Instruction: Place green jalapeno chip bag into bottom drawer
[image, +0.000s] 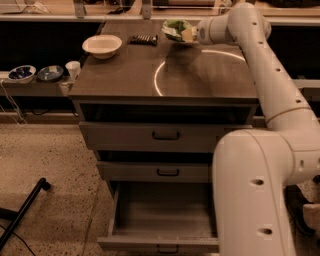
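The white arm (260, 70) fills the right side, rising from its bulky base and bending back over the grey cabinet (82, 131). The cabinet's brown worktop (200, 80) bears a bright curved streak of reflected light.

Below it are three drawers. The bottom drawer (165, 220), the deepest, is pulled well out, its grey floor showing. The middle drawer (155, 171) stands slightly out and the top drawer (150, 136) a little out too, each with a small dark handle.

A white bowl (102, 45) sits at the worktop's far left corner. The gripper (186, 34) is at the worktop's far edge, right of centre, pointing left, its fingers closed on the bag (173, 27). The green and white bag is held at the fingers' tips, just above the rear of the worktop, well apart from the bottom drawer. A dark bar (141, 39) lies flat between bowl and bag, just beside the bag.

On a low ledge to the left stand two small dark dishes (21, 73) and a white cup (73, 69).
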